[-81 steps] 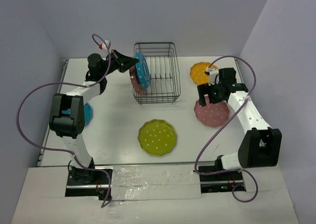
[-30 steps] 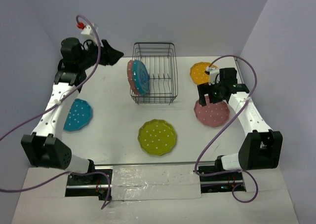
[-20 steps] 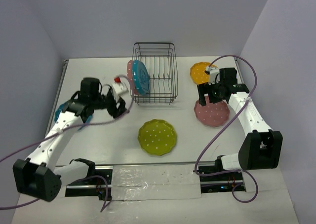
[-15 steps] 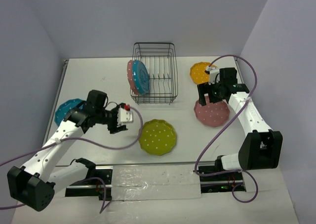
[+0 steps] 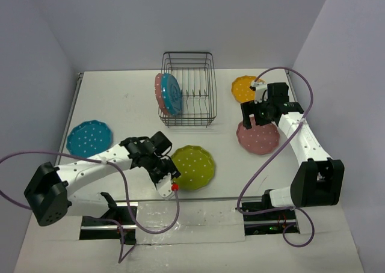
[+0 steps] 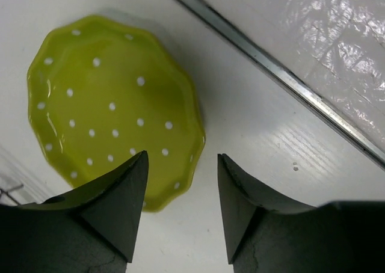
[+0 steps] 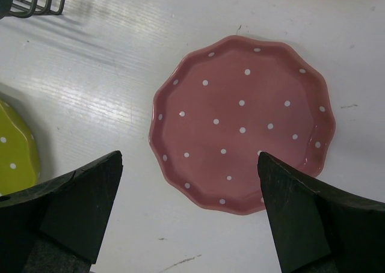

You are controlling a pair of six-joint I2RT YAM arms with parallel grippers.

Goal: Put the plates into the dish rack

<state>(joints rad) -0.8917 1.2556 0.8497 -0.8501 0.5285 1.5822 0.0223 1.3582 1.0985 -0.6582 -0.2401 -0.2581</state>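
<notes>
The dish rack (image 5: pixel 191 91) sits on the far middle of the counter (image 5: pixel 129 107), its long axis running away from the arm bases. At its left side two plates stand on edge, one against the other: the standing pink plate (image 5: pixel 159 95) is outermost and the standing teal plate (image 5: pixel 171 92) is just to its right. Their faces turn left and right, across the rack's long axis. Whether they sit inside the wires or lean on them from outside I cannot tell.

The other four plates lie flat, face up. The flat teal plate (image 5: pixel 88 138) is at the left, well apart from the rest. The orange-yellow plate (image 5: pixel 245 88) is at the far right, and the flat pink plate (image 5: pixel 259 139) lies nearer on the right. The yellow-green plate (image 5: pixel 194 166) is in the near middle, close to the metal rail (image 6: pixel 271 68) at the counter's edge.

The left end effector (image 5: pixel 168 165) reaches low across to the yellow-green plate's left rim. In the wrist view its jaws are parted and grasp nothing, and the plate's rim runs into the gap between them. Contact with the plate cannot be judged.

The right end effector (image 5: pixel 257 118) hangs over the flat pink plate, jaws spread wide and released, with the plate off toward the right finger in its wrist view
</notes>
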